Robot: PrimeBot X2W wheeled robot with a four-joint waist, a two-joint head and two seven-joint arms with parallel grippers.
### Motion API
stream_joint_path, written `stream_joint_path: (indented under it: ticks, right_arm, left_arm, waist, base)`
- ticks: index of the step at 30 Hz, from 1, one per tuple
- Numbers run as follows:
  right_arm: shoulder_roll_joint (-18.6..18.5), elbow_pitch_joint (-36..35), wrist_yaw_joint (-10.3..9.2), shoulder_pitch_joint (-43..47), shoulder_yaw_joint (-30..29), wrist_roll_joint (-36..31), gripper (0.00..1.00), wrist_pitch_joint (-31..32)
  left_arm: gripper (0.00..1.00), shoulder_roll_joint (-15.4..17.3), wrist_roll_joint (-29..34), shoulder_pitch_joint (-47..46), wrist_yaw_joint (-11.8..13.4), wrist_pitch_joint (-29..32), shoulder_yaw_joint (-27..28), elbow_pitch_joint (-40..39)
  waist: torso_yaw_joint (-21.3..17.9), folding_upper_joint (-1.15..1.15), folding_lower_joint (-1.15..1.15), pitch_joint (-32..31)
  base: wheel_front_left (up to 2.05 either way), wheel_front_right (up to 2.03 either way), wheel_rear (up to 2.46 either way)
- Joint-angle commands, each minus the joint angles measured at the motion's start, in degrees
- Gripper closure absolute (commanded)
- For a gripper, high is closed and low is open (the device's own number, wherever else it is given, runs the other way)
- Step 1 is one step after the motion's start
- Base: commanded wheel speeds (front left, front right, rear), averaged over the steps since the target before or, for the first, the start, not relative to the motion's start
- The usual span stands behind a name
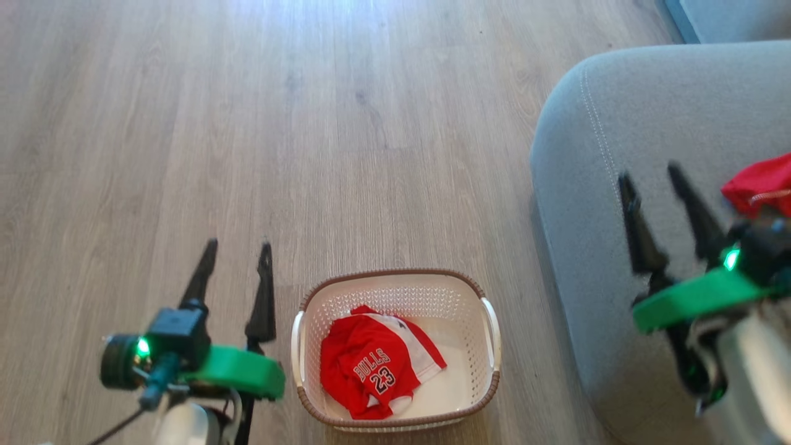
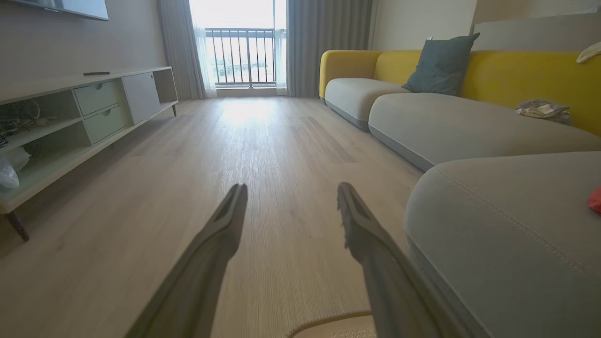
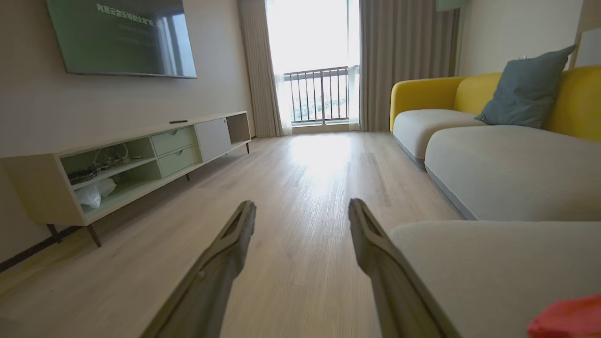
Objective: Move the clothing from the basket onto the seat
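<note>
A red-and-white garment (image 1: 374,368) printed with a dark logo lies crumpled in the cream basket (image 1: 491,327) on the floor at bottom centre. Another red piece of clothing (image 1: 761,183) rests on the grey seat (image 1: 624,111) at the right; its red edge shows as clothing (image 3: 568,321) and clothing (image 2: 595,199) in the wrist views. My left gripper (image 1: 238,250) hovers open and empty just left of the basket. Above the seat's near corner, my right gripper (image 1: 649,172) is open and empty, left of the red garment. The basket rim (image 2: 328,321) peeks in below my left gripper (image 2: 291,192). My right gripper (image 3: 303,209) points along the floor.
Wood floor stretches ahead. A long TV cabinet (image 3: 141,155) lines the left wall under a television (image 3: 122,37). A yellow-backed sofa (image 2: 469,112) with a teal pillow (image 2: 439,65) and a crumpled cloth (image 2: 542,109) runs along the right. Balcony doors (image 3: 319,94) stand at the far end.
</note>
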Motion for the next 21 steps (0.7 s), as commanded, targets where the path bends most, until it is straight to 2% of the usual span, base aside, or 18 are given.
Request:
stream_joint_path:
  ticks: [1, 5, 12, 21]
  right_arm:
    - [0.21, -1.24, -0.01, 0.42, 0.19, -0.81, 0.0, -0.53]
    - [3.14, 0.48, -0.01, 4.51, -0.67, -1.32, 0.0, -0.53]
    - [5.76, 3.66, -0.01, 7.21, -0.36, -3.34, 0.0, -0.53]
    - [7.28, 5.89, -0.01, 7.73, 0.02, -6.07, 0.0, -0.53]
  left_arm:
    - [0.0, -0.01, 0.73, -0.87, 0.46, -0.55, 1.82, -0.9]
    - [0.0, -0.01, 1.17, 0.3, 1.09, -0.55, 1.32, 2.51]
    - [0.0, -0.01, 1.28, 1.12, 1.13, -0.55, 0.28, 9.09]
    - [0.0, -0.01, 0.9, 0.58, 1.46, -0.55, -0.3, 11.99]
  waist:
    - [0.26, 0.0, 0.01, -0.29]
    - [0.72, 0.0, 0.01, -0.66]
    - [1.21, 0.0, 0.01, -0.46]
    - [1.99, 0.0, 0.01, -0.09]
  base:
    - [0.0, 0.0, 0.0]
    - [0.0, 0.0, 0.0]
    - [0.0, 0.0, 0.0]
    - [0.0, 0.0, 0.0]
